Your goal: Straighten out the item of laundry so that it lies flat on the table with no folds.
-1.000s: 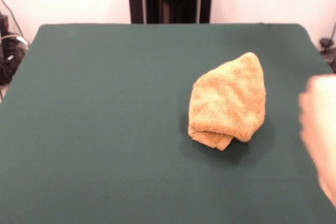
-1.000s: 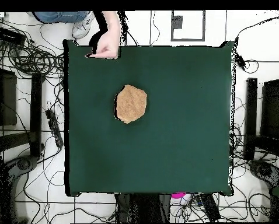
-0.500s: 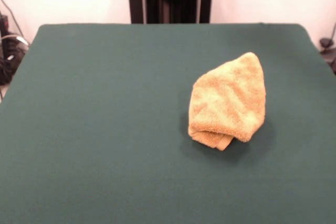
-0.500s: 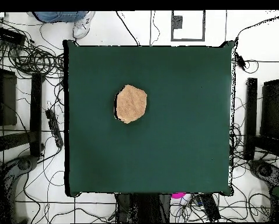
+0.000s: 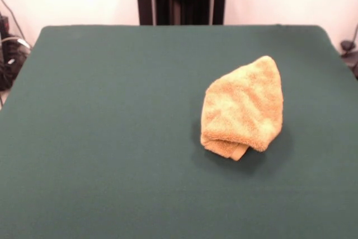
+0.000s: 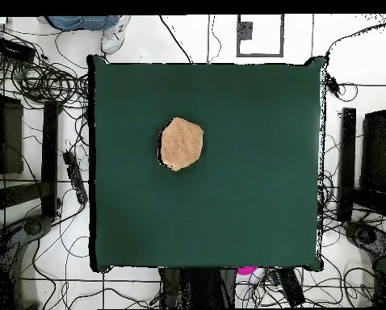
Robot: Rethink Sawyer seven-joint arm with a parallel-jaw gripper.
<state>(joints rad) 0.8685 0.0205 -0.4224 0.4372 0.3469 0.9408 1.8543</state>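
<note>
Front view, from left to right: a bundle of dark cables [image 5: 10, 54] lies on the floor off the left edge of the table [image 5: 100, 138], whose dark green top fills most of the picture. Right of the middle sits the towel [image 5: 243, 107], mustard-yellow and fluffy, bunched into a rounded heap that narrows to a blunt point at its far end. At its near end a thick fold rolls over a lower layer, and a small corner pokes out beneath the roll. It is plainly not flat. It lies well apart from every table edge, nearer to the right one.

In the overhead view, cables [image 6: 43, 73] sprawl over the white floor left of the table [image 6: 253, 202]. At the top left corner a person's shoe [image 6: 114, 36] and a blue trouser leg [image 6: 79, 22] show, clear of the table. The towel [image 6: 182, 144] appears as a compact rounded lump left of the table's middle and above it.

The claw shows in neither view, so I cannot tell whether it is wide or narrow.
</note>
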